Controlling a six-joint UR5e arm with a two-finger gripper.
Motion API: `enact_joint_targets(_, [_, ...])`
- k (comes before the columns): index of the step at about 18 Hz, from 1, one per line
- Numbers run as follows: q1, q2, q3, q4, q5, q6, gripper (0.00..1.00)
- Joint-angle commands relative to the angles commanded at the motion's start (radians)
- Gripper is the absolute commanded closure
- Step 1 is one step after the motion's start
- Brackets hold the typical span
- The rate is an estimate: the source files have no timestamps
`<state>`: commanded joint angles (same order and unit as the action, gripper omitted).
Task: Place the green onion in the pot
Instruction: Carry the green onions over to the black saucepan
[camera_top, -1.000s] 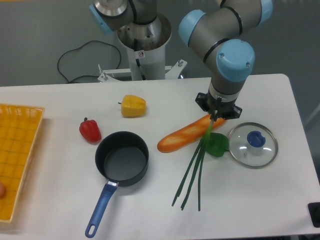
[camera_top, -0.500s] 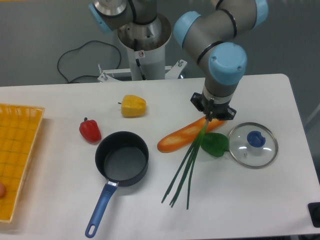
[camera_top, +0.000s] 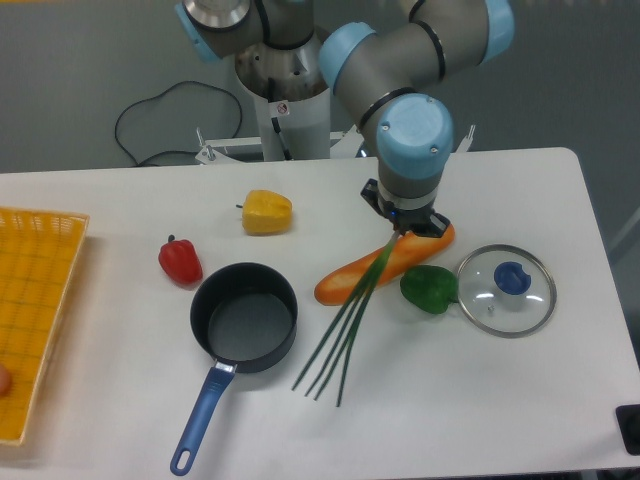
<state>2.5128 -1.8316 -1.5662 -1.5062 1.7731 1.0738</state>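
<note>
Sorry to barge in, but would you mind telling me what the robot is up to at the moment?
The arm's gripper is holding the green onion by its upper end, with the thin stalks hanging down in front of the bread loaf. The pot sits empty to the left, blue handle toward the camera, so the onion is not in it yet. Judging by the last second, the arm is carrying the bunch leftward toward the pot, away from the green pepper and glass lid.
</note>
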Motion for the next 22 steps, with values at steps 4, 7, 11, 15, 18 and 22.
enact_joint_targets(4, [-0.048,0.018,-0.002,-0.075,0.005,-0.002,0.86])
enact_joint_targets(7, [-0.075,0.026,-0.002,-0.129,0.008,-0.005,0.86])
enact_joint_targets(11, [-0.109,0.031,0.002,-0.190,0.034,-0.006,0.86])
enact_joint_targets(15, [-0.112,0.044,0.011,-0.210,0.034,-0.003,0.86])
enact_joint_targets(18, [-0.120,0.040,0.009,-0.210,0.037,-0.005,0.85])
enact_joint_targets(22, [-0.130,0.023,0.008,-0.209,0.038,-0.009,0.85])
